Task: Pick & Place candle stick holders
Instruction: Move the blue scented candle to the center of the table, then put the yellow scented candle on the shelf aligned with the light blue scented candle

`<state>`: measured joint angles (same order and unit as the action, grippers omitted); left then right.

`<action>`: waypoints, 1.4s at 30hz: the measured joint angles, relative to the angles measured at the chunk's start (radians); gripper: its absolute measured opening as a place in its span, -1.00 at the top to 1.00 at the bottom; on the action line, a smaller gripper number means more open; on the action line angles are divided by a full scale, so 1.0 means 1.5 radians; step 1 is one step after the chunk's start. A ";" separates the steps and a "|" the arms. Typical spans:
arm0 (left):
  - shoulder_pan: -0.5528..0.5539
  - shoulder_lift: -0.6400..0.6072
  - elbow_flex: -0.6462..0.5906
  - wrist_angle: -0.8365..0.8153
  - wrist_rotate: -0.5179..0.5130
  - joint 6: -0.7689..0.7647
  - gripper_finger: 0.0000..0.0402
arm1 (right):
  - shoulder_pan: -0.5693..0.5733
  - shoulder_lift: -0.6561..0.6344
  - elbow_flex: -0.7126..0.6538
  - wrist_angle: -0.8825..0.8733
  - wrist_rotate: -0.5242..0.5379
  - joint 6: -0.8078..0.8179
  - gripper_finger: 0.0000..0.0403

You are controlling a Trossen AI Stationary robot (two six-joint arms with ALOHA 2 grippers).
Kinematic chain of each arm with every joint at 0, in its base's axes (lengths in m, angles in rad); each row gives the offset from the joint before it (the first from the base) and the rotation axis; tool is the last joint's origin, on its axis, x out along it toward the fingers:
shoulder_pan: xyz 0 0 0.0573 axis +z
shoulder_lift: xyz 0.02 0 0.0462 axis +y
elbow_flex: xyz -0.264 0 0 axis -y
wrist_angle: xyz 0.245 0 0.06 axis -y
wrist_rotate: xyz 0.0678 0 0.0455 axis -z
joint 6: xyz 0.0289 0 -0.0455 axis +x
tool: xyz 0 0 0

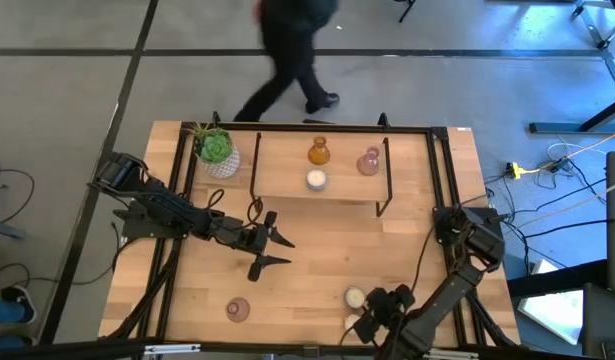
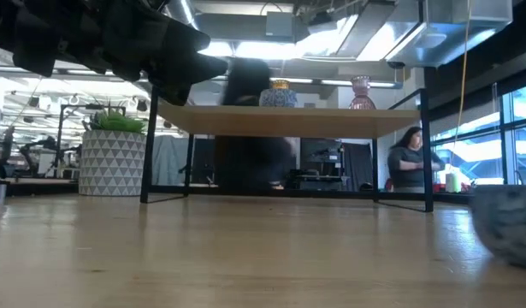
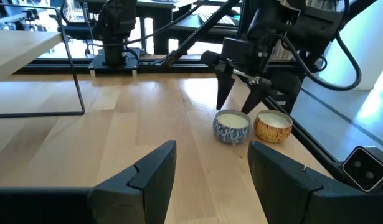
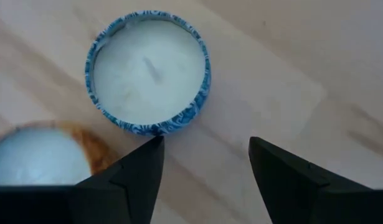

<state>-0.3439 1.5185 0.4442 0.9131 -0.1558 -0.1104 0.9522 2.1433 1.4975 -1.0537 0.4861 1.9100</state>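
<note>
Right gripper [image 3: 241, 99] stands over the near right part of the table [image 1: 317, 250], fingers parted and pointing down, holding nothing; one fingertip sits just beside the blue-patterned candle holder [image 4: 147, 71], and contact cannot be confirmed from these views. That holder rests on the table, filled with white wax, wick showing. Just beside it, apparently touching, is a gold-brown candle holder [image 3: 273, 126], also on the table. Left gripper [image 1: 270, 248] hovers over the middle of the table, jaws apart and empty, well clear of both holders. A pink glass candle holder [image 1: 237, 310] stands alone on the near left of the table. On the raised shelf [image 1: 287, 165] at the far side stand an amber glass holder [image 1: 319, 152], a second blue-patterned candle holder [image 1: 315, 179] and a second pink glass holder [image 1: 369, 161]. A potted plant [image 1: 217, 152] occupies the far left corner. A person [image 1: 292, 55] walks on the floor beyond the table.
</note>
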 joint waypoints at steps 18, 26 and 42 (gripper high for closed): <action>0.000 0.000 0.000 -0.006 0.000 0.001 0.02 | -0.087 -0.004 0.004 0.005 0.126 -0.154 -0.16; 0.000 0.000 0.000 -0.010 0.000 0.006 0.02 | -0.038 -0.011 0.091 0.031 0.199 -0.268 -0.16; 0.000 0.000 0.000 -0.008 0.000 0.000 0.02 | 0.143 0.026 0.104 0.131 0.328 -0.113 -0.69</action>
<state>-0.3439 1.5185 0.4442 0.9015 -0.1555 -0.1099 1.1660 2.1829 1.6527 -0.8573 0.9774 1.7412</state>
